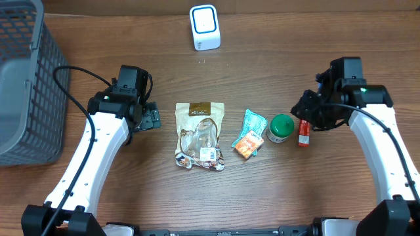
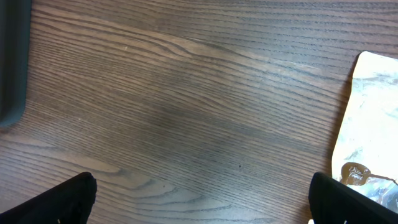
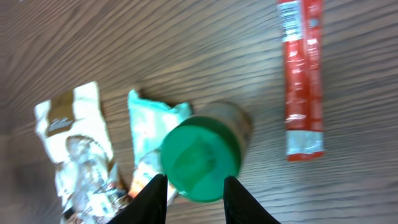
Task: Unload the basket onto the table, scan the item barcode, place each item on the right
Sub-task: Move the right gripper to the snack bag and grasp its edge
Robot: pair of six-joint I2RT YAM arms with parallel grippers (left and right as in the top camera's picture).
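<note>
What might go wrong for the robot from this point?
The right gripper hangs with its jaws apart by the green-lidded jar, which stands close beside the teal packet; closing there might pinch or drag the packet too. The round lid may slip from the fingers, or the jar may tip over. The jar's barcode does not show from above, so it might reach the white scanner facing the wrong way.
</note>
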